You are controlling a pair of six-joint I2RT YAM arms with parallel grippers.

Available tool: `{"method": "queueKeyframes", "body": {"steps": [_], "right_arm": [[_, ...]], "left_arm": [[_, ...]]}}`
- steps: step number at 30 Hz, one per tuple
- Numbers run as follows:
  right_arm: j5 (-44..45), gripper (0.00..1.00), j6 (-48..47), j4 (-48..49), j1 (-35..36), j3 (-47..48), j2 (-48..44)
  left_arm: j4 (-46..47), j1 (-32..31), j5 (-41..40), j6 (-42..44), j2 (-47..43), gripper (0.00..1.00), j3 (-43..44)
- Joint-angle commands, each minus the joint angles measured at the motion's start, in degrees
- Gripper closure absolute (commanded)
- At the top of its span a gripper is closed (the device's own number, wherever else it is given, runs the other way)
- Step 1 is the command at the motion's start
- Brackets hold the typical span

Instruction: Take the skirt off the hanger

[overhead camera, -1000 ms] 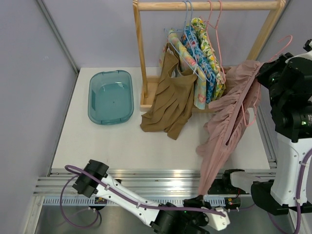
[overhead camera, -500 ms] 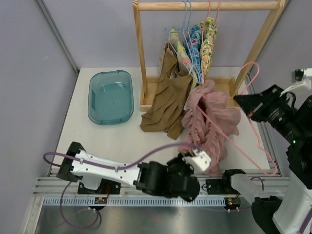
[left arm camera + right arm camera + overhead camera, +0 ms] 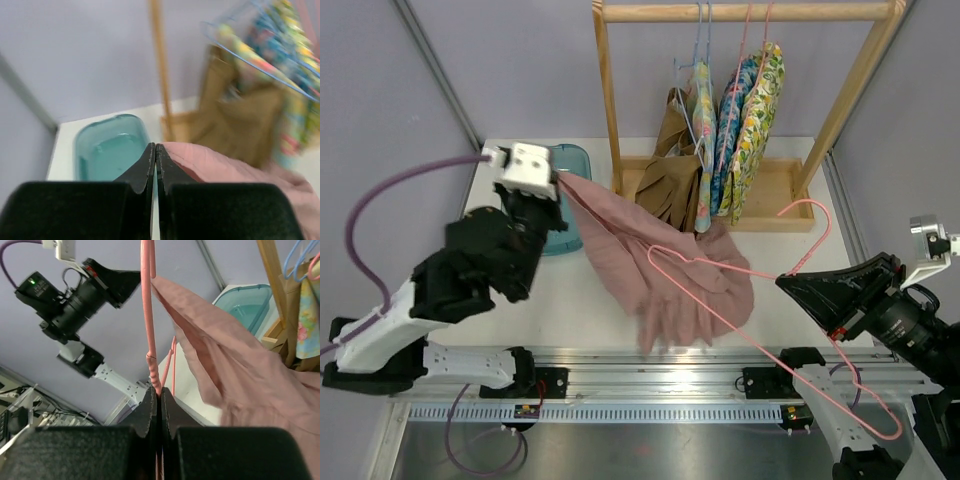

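The pink skirt stretches from my left gripper down across the table's middle. My left gripper is raised beside the teal bin and shut on the skirt's corner, its jaws pressed together. My right gripper is at the front right, shut on the neck of the pink wire hanger; in the right wrist view the hanger rises from the shut jaws beside the skirt. The hanger's far end overlaps the skirt; I cannot tell whether it is still threaded in it.
A wooden rack stands at the back, with a brown garment and floral garments on hangers. A teal bin sits at the back left, mostly hidden by my left arm; it also shows in the left wrist view.
My left gripper swung from the front edge up and left to the bin, dragging the skirt leftward. My right gripper moved level towards the front with the hanger.
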Motion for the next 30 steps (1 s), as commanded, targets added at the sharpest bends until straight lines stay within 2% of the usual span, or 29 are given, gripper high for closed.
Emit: {"method": "queueKeyframes", "body": {"steps": [1,2,3,4,7,8,9,10,12,17,19,21,25,28,30], "right_arm": [[4.2,1.00,-2.5,3.1,0.1,-3.4,0.6],[5.9,1.00,-2.6,3.9,0.0,-4.5,0.4],[6.6,1.00,-2.7,4.5,0.0,-5.6,-0.1],[7.4,1.00,-3.1,6.0,0.0,-7.8,-0.3],[9.4,1.00,-4.6,7.7,0.0,-10.3,-0.3],[9.8,1.00,-5.0,8.1,0.0,-10.7,0.1],[10.2,1.00,-5.4,8.2,0.1,-10.9,0.3],[11.1,1.00,-5.8,8.7,0.1,-11.5,0.5],[11.3,1.00,-6.5,9.2,0.1,-11.9,1.1],[13.3,1.00,-8.2,10.1,1.6,-13.8,1.5],[14.1,1.00,-8.7,10.2,2.2,-15.1,1.3],[14.6,1.00,-8.9,10.3,2.4,-16.0,0.6],[15.8,1.00,-9.3,10.6,2.6,-18.0,-0.2],[19.0,1.00,-10.1,10.4,2.6,-17.3,-0.7],[19.4,1.00,-10.6,10.0,2.6,-16.2,0.2]], "left_arm": [[3.4,12.1,9.1,7.3,-0.4,1.00,4.7],[2.7,19.3,14.7,7.5,0.7,1.00,8.2],[0.9,22.7,17.2,7.7,3.5,1.00,10.6],[0.5,29.3,19.4,7.7,5.6,1.00,12.7],[-2.8,39.3,29.5,6.5,15.4,1.00,25.7],[-5.9,45.1,33.9,4.9,18.5,1.00,31.4],[-7.8,47.9,36.3,4.1,22.6,1.00,43.3],[-8.8,51.3,37.5,4.2,29.3,1.00,49.8],[-6.0,54.4,40.4,3.3,32.6,1.00,55.5],[7.0,60.1,46.1,2.6,35.3,1.00,52.0],[8.0,62.9,47.2,1.2,37.3,1.00,51.9],[7.4,65.3,51.9,-2.7,39.9,1.00,51.5],[6.8,69.2,57.7,-9.0,43.0,1.00,44.4],[5.3,69.3,62.2,-13.7,44.8,1.00,36.8],[6.6,69.2,66.1,-17.5,44.6,1.00,28.6]]}}
